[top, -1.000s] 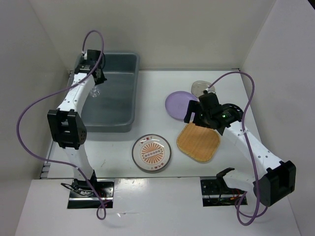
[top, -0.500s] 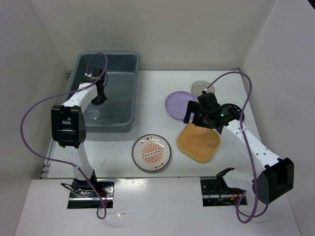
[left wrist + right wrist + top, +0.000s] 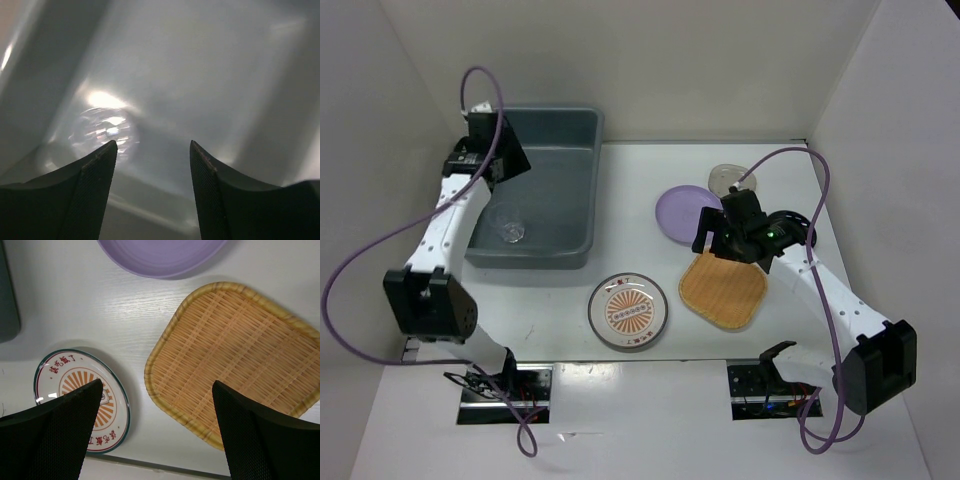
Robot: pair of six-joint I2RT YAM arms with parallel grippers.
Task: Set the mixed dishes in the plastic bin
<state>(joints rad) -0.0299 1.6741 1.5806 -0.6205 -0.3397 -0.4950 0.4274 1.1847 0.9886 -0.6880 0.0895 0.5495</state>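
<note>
The grey-blue plastic bin (image 3: 595, 190) stands at the back left, with a small clear glass cup (image 3: 510, 232) (image 3: 102, 131) lying on its floor near the front left corner. My left gripper (image 3: 510, 160) (image 3: 152, 145) hangs open above the bin's far left part, well above the cup, with nothing between its fingers. My right gripper (image 3: 710, 238) (image 3: 157, 384) is open above the left edge of the tan woven plate (image 3: 723, 290) (image 3: 235, 355). The lavender plate (image 3: 682, 212) (image 3: 160, 255) lies behind it. The orange-and-white plate (image 3: 627, 311) (image 3: 82, 400) sits front centre.
A small translucent dish (image 3: 725, 178) lies behind the lavender plate. White walls close in the table on the left, back and right. Purple cables loop from both arms.
The left gripper opened and let go of the glass cup, which now rests on the bin floor. The left arm then swung up and back to the left. The right arm barely moved.
</note>
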